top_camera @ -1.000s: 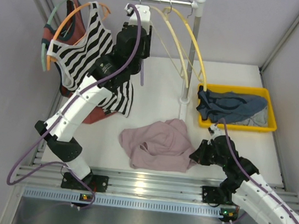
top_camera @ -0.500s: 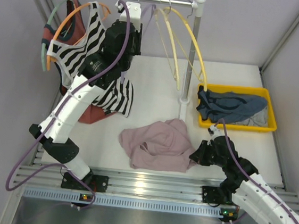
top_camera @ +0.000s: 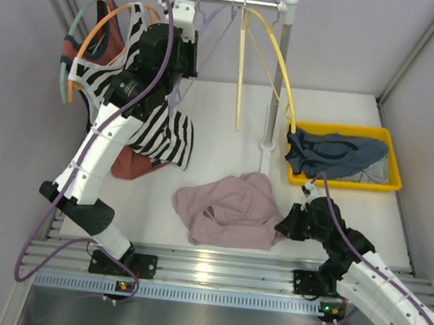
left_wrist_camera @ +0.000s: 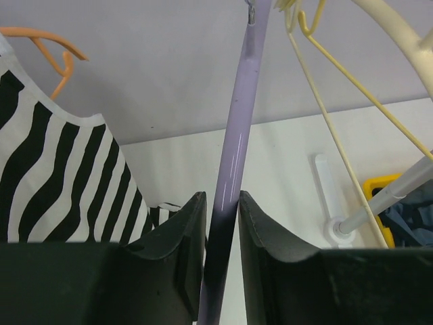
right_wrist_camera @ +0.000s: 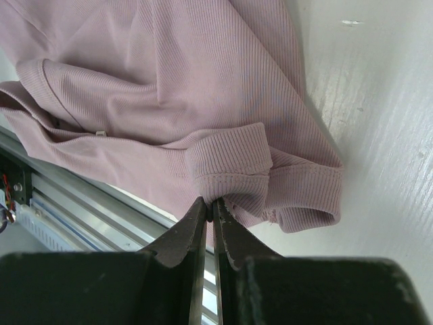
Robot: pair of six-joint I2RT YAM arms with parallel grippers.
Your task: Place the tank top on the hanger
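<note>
The pink-mauve tank top (top_camera: 228,209) lies crumpled on the white table near the front edge. My right gripper (top_camera: 288,223) is shut on a folded hem at its right side; the right wrist view shows the fingertips (right_wrist_camera: 211,203) pinching the ribbed fabric (right_wrist_camera: 169,88). The lavender hanger (top_camera: 217,16) hangs by its hook from the rail at the back. My left gripper (top_camera: 188,31) is up at the rail, and in the left wrist view its jaws (left_wrist_camera: 222,203) are closing on the hanger's purple arm (left_wrist_camera: 237,135).
A black-and-white striped top (top_camera: 124,83) on an orange hanger (top_camera: 99,26) and a rust-red garment (top_camera: 127,165) hang at the left. Pale yellow hangers (top_camera: 278,60) hang right of my left gripper. The rack post (top_camera: 276,83) stands mid-table. A yellow bin (top_camera: 347,184) holds dark blue clothes.
My left gripper has moved left along the rail and is closing on the lavender hanger. The yellow hangers have swung. The right arm and the tank top have not moved.
</note>
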